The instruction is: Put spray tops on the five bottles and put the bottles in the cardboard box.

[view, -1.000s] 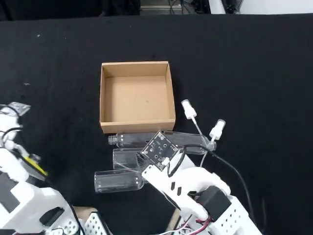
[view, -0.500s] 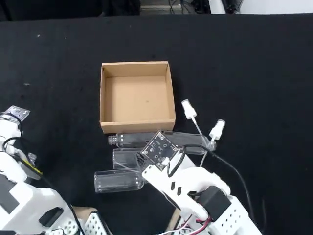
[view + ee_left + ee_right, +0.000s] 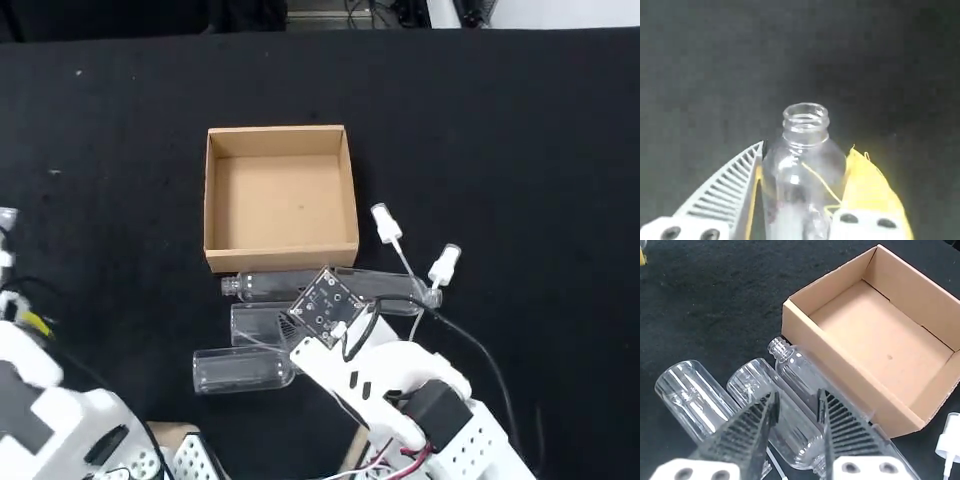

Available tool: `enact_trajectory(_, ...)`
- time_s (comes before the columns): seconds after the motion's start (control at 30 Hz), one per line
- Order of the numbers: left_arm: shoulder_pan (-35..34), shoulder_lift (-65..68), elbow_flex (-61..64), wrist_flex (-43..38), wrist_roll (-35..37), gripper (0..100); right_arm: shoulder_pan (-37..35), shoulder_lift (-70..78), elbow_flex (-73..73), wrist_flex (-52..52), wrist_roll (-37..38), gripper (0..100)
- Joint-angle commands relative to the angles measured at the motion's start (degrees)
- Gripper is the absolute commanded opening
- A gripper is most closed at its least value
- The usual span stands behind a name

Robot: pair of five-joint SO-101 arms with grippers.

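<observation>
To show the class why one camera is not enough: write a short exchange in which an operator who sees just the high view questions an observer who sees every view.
Operator: Is the left gripper carrying anything?
Observer: Yes. It is shut on a clear bottle whose neck is open, with no spray top on it.
Operator: And the right gripper?
Observer: It is open, with its fingers apart above the lying bottles beside the cardboard box.

The cardboard box (image 3: 280,200) is brown, bottles (image 3: 243,370) clear, spray tops (image 3: 386,224) white, table (image 3: 500,150) black.
</observation>
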Motion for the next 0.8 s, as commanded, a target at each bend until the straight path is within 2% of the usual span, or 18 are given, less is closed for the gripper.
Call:
enact_trajectory(0.0, 0.1, -9.6, 1.7, -1.0, 5.1, 3, -0.4, -1.3, -1.6, -0.1, -0.1, 12.1)
enact_trajectory(0.13, 5.2, -17.5, 6.7, -1.0, 16.1, 3, 0.4, -1.3, -4.9, 3.3, -0.1, 12.1)
enact_trajectory(0.2, 8.4, -20.9, 8.0, -0.6, 22.9, 3, 4.1, -1.3, -6.5, 3.7, 0.8, 12.0)
enact_trajectory(0.33, 14.6, -26.7, 10.3, -0.5, 35.0, 3, 13.3, -0.6, -9.9, 4.7, 8.7, 12.0)
enact_trajectory(0.43, 18.8, -30.5, 11.9, -0.5, 41.0, 3, 17.9, -0.5, -13.2, 9.9, 13.7, 12.0)
enact_trajectory(0.53, 22.1, -32.7, 13.2, -1.3, 46.3, 3, 26.5, -0.5, -14.5, 12.8, 21.5, 12.0)
enact_trajectory(0.63, 24.7, -33.9, 15.4, -3.8, 52.0, 3, 37.6, -0.5, -14.5, 11.3, 29.4, 12.1)
enact_trajectory(0.77, 26.0, -34.0, 18.5, -7.9, 56.4, 3, 47.8, 0.4, -14.5, 8.6, 34.2, 12.3)
